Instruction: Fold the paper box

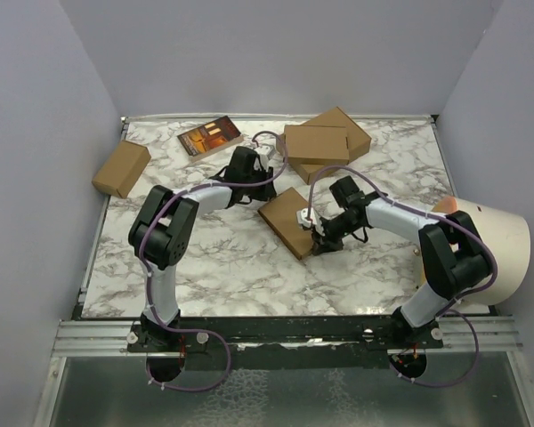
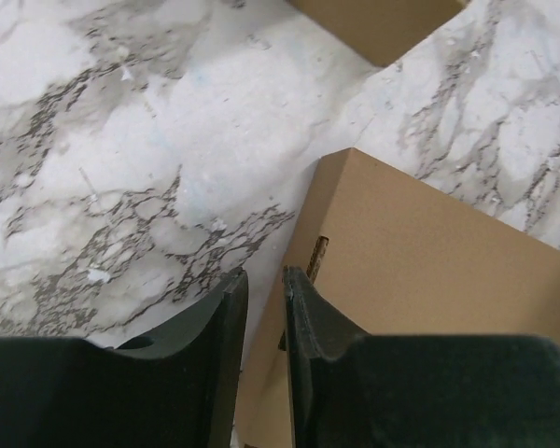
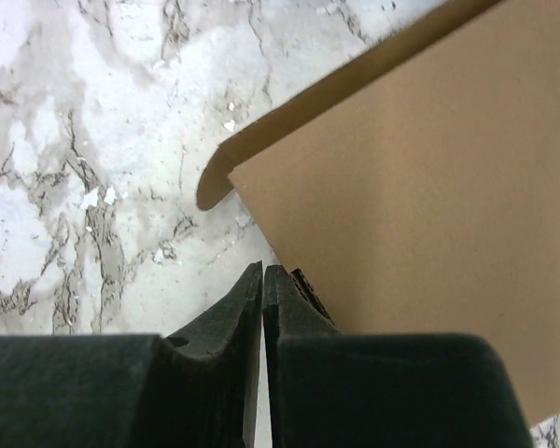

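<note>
**Desk:** Where is the flat brown corrugated cardboard box [image 1: 283, 218]?
**Robot:** Lying flat mid-way across the white marble-patterned table [image 1: 222, 267], between my two arms.
**Desk:** And your claws?
**Robot:** My left gripper [image 2: 264, 278] is beside its edge, fingers slightly parted, gripping nothing. My right gripper [image 3: 263, 273] is near a corner, fingers pressed together, holding nothing

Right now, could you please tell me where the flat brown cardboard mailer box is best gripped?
Probably the edge of the flat brown cardboard mailer box facing the right hand, approached low from that side: it lies flat, too wide to span, and a round-cornered flap juts out there.
</note>
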Controlling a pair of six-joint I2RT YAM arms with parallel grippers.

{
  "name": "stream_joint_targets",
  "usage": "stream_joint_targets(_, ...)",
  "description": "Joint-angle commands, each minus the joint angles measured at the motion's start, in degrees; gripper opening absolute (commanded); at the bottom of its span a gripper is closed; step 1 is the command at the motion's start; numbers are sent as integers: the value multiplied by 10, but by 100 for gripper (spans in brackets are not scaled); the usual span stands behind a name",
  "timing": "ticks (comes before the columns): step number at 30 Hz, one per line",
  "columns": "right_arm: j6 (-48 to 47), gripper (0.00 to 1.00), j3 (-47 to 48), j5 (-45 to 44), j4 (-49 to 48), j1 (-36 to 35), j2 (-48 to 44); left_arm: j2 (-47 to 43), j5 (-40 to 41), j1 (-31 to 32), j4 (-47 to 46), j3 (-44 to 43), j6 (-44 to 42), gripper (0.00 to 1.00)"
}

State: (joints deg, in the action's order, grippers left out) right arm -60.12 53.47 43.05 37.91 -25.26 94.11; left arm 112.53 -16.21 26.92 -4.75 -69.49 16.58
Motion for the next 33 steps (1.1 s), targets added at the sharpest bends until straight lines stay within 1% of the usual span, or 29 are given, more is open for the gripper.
stream_joint_targets(1, -18, 7, 2, 38, -19, -7, -15, -6, -34, 15, 11, -19, -49, 27)
stream_joint_targets(3, -33, 10, -1, 41, -4, -7, -25, -21, 8, 7, 29, -20, -61, 31)
stream_joint_targets(5, -44, 13, -11, 44, 7, -7, -43, -41, 42, -6, 44, -17, -63, 32)
stream_joint_targets(8, -52, 18, -19, 51, 19, -6, -71, -92, 58, -24, 51, 6, -64, 33)
stream_joint_targets(9, -51, 18, -15, 55, 24, -6, -80, -107, 58, -26, 40, 25, -64, 33)
stream_joint_targets(10, -48, 19, -9, 59, 28, -5, -89, -141, 55, -27, 20, 53, -64, 33)
stream_joint_targets(13, -24, 22, 18, 78, 34, 0, -104, -232, 30, -27, -67, 154, -49, 33)
stream_joint_targets(15, 11, 27, 39, 87, 25, 5, -105, -289, -7, -25, -143, 232, -33, 33)
stream_joint_targets(18, 88, 39, 77, 96, -3, 17, -89, -372, -50, -6, -311, 360, -20, 33)
stream_joint_targets(19, 123, 43, 90, 97, -16, 22, -80, -396, -49, 11, -357, 405, -25, 37)
stream_joint_targets(20, 153, 44, 104, 100, -23, 27, -69, -419, -44, 32, -399, 444, -39, 40)
stream_joint_targets(22, 180, 45, 137, 124, -17, 36, -41, -449, -27, 87, -468, 509, -87, 42)
stream_joint_targets(23, 187, 44, 148, 135, -11, 39, -27, -456, -19, 106, -492, 535, -100, 42)
stream_joint_targets(24, 187, 44, 156, 147, -5, 39, -18, -460, -11, 116, -508, 554, -95, 42)
stream_joint_targets(25, 176, 44, 155, 162, -1, 39, -13, -461, 1, 118, -507, 564, -65, 41)
stream_joint_targets(26, 163, 43, 145, 178, -5, 38, -15, -461, 22, 118, -493, 569, -12, 39)
stream_joint_targets(28, 141, 44, 116, 180, -18, 26, -23, -452, 44, 118, -465, 568, 55, 37)
stream_joint_targets(30, 95, 44, 88, 156, -21, 3, -30, -434, 47, 118, -464, 568, 114, 38)
stream_joint_targets(33, 70, 41, 56, 103, -56, -29, -38, -401, 58, 116, -473, 563, 195, 39)
